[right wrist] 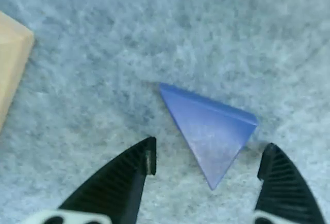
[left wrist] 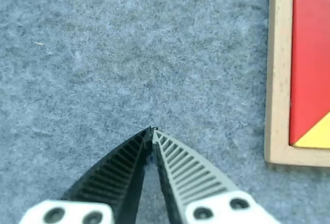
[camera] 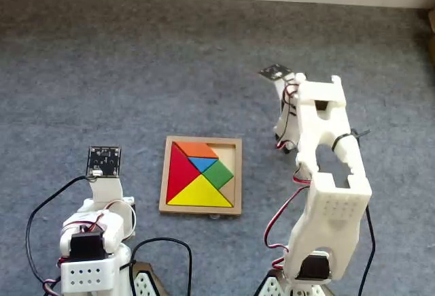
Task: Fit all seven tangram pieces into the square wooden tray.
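Right gripper (right wrist: 209, 157): wide open, fingers (right wrist: 124, 183) either side of the blue triangle (right wrist: 211, 123).
Blue triangle: flat on the carpet (right wrist: 77, 28), outside the tray (camera: 201, 209).
Worry: slanted sides could slip out when squeezed.

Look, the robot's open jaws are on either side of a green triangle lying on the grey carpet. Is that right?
Not quite. The triangle is blue, not green. The right wrist view shows it lying on the grey carpet, with the open jaws on either side of it.
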